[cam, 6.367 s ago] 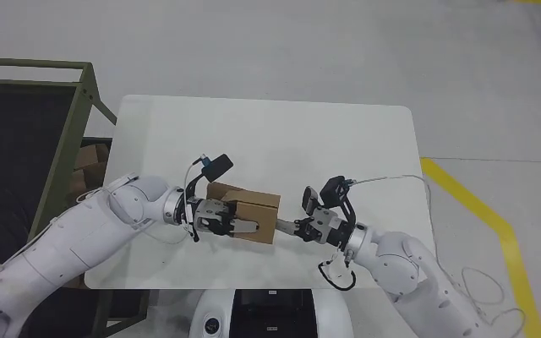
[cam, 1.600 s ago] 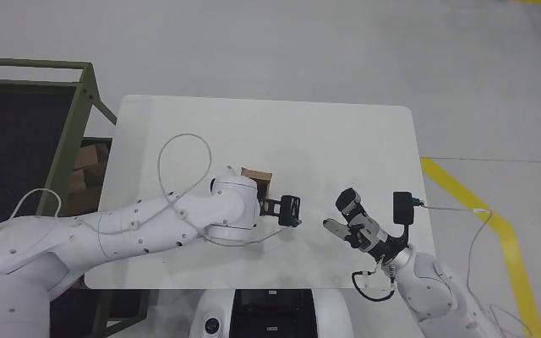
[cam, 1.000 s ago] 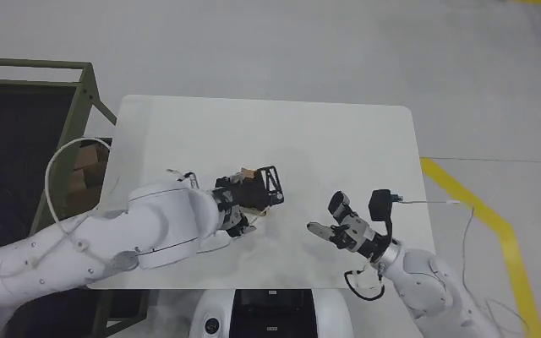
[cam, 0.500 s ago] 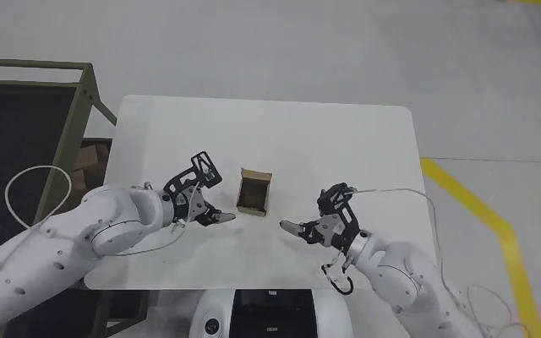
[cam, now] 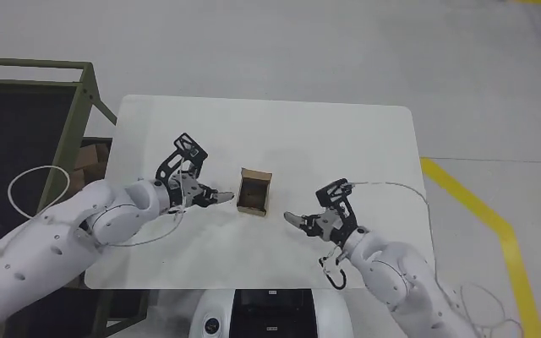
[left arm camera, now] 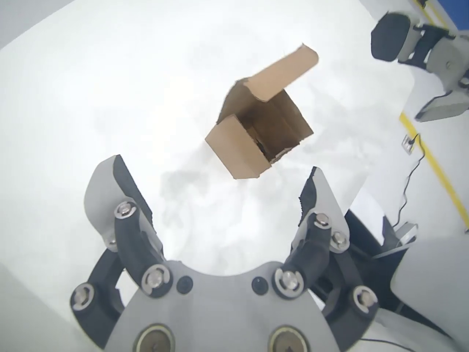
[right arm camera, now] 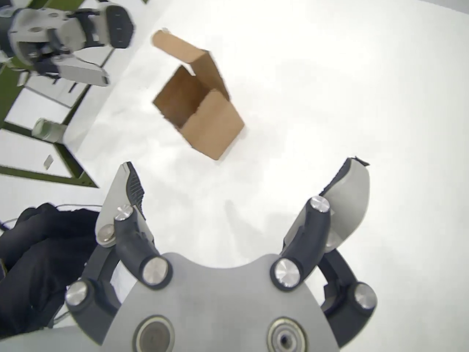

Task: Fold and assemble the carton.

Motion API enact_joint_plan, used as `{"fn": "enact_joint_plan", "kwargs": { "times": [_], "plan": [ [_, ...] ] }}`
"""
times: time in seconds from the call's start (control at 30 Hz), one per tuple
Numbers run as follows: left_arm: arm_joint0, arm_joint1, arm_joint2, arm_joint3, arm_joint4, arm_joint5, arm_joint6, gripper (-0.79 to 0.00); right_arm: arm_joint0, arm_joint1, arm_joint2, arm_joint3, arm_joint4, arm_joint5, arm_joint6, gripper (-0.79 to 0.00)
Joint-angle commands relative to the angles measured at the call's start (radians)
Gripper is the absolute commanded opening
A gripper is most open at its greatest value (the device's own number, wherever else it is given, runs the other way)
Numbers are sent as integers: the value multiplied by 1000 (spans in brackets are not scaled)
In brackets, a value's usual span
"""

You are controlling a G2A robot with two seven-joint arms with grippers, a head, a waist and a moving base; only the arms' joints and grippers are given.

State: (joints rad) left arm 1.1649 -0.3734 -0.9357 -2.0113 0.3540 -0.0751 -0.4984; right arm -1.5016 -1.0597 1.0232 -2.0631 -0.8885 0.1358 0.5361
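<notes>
Carton (cam: 254,192) mid-table; end effectors (cam: 218,198) (cam: 294,220) flank it, apart

Bright, even light from overhead floods the white table (cam: 338,135), washing its surface nearly featureless in both wrist views. The carton (cam: 254,193) throws only a faint, soft shadow at its base, and its interior stays dark. The wrist views' wide lenses bow the table's edges; the right wrist view shows the carton's outline slightly smeared.

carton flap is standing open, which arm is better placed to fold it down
Left, probably: the left gripper is open, level with the carton and close beside it. The right gripper, also open, sits diagonally off a corner, slightly farther.
</notes>
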Motion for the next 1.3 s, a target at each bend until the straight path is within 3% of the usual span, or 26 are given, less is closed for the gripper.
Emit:
{"fn": "enact_joint_plan", "kwargs": {
  "times": [0.0,0.13,0.4,0.77,1.27],
  "plan": [
    [-2,-9,1,21,-30,13,-9,0,58,-14,-39,28,-17,118,44,0],
    [-21,-32,22,62,-31,63,-57,0,190,-51,-125,120,-39,262,113,0],
    [-122,-116,124,122,18,116,-132,0,334,-109,-260,226,-60,322,157,0],
    [-222,-209,210,196,56,114,-178,0,343,-136,-292,242,-89,300,158,0],
    [-257,-271,234,235,98,111,-236,0,346,-171,-331,250,-158,308,169,0]
  ]
}}
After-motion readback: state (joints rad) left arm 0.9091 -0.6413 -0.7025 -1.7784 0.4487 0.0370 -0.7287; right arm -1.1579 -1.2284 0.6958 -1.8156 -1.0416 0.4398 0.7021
